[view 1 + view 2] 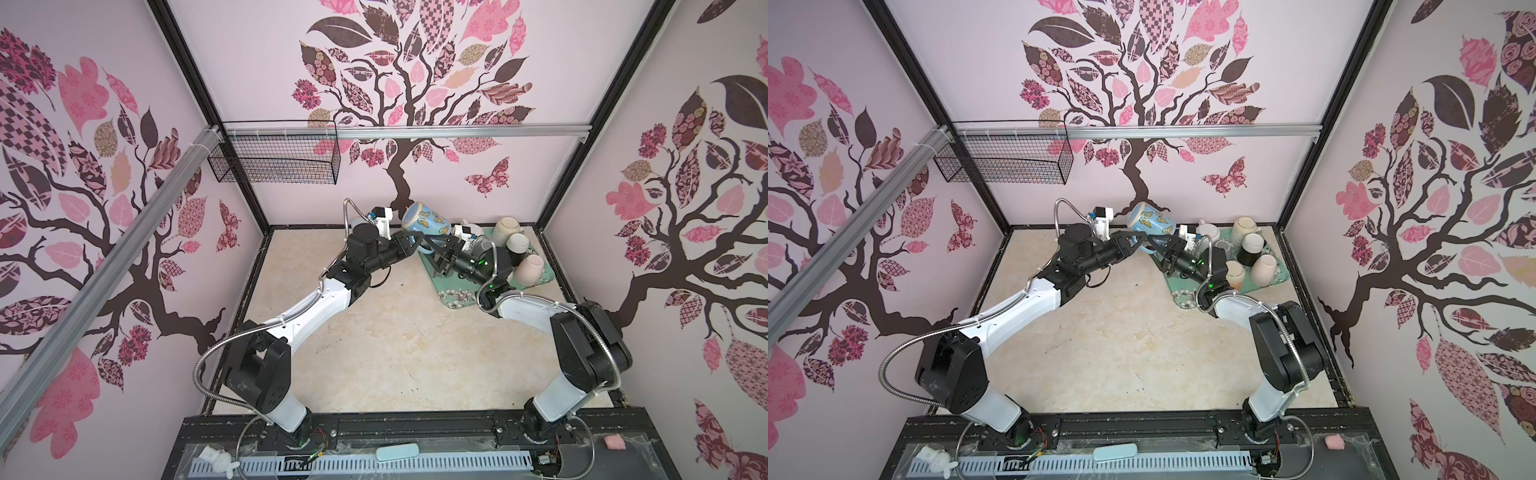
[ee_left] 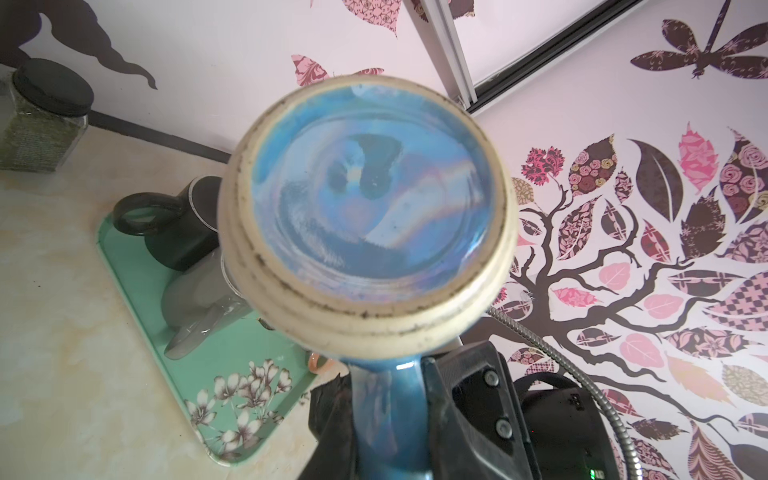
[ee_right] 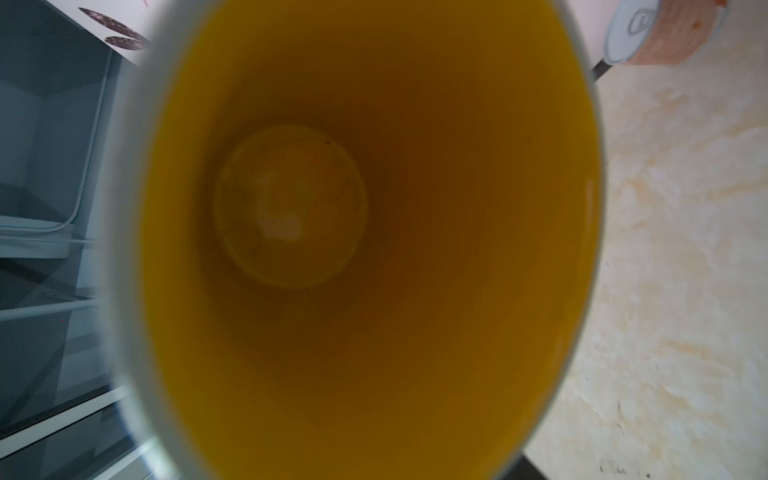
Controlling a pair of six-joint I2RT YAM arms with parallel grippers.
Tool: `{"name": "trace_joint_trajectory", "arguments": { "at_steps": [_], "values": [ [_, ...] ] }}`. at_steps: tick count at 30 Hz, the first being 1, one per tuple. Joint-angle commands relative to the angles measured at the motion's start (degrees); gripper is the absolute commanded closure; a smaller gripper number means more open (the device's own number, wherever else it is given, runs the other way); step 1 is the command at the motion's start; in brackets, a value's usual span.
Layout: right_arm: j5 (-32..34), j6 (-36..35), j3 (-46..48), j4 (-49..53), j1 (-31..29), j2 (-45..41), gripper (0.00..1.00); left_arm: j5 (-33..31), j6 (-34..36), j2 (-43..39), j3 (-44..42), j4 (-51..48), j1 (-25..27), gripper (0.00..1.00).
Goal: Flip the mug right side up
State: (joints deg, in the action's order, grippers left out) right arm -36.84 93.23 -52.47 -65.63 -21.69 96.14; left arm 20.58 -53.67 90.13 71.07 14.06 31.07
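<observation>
Left of the green tray (image 1: 455, 297), our left arm reaches in, and the left gripper (image 1: 415, 243) is clenched on the handle of the blue butterfly mug (image 1: 428, 222). Our left wrist view confirms it. The dark fingers (image 2: 457, 399) sit tight on both sides of the blue handle, with only the handle's width between them. We see the mug (image 2: 365, 208) there from underneath, its cream foot ring and shiny blue base facing the camera, and the tray (image 2: 137, 286) lying below it.

The mug (image 1: 1150, 220) is off the table, held in the air above the tray's left edge in both top views. It lies on its side, somewhat tilted, with the base toward the left and up and the mouth toward the right and down. The handle hangs on the side nearest us, where the left gripper (image 1: 1137, 242) has it.

Just right of the mug, over the tray, the right gripper (image 1: 434, 246) points at the mug's mouth end. We cannot tell how wide its jaws stand, or whether they touch the rim or grasp anything, because the mug and the arm hide the tips. Our right wrist view is filled by the mug (image 3: 353, 249), its orange inside seen straight down to the bottom.

Farther right on the tray, other cups (image 1: 531, 269) sit together, apart from both grippers.
</observation>
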Motion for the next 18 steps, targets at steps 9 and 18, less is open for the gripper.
{"name": "trace_joint_trajectory", "arguments": {
  "at_steps": [9, 18],
  "values": [
    [1.43, 2.0, -5.73, -8.38, -0.58, 1.68, 0.97, 1.57, -4.82, -8.35, -7.02, 11.09, -1.01, 1.0],
    [2.29, -11.34, -4.93, 2.57, -0.79, -4.36, 1.0, 1.29, -0.78, -12.86, -12.06, 2.46, -0.93, 0.77]
  ]
}}
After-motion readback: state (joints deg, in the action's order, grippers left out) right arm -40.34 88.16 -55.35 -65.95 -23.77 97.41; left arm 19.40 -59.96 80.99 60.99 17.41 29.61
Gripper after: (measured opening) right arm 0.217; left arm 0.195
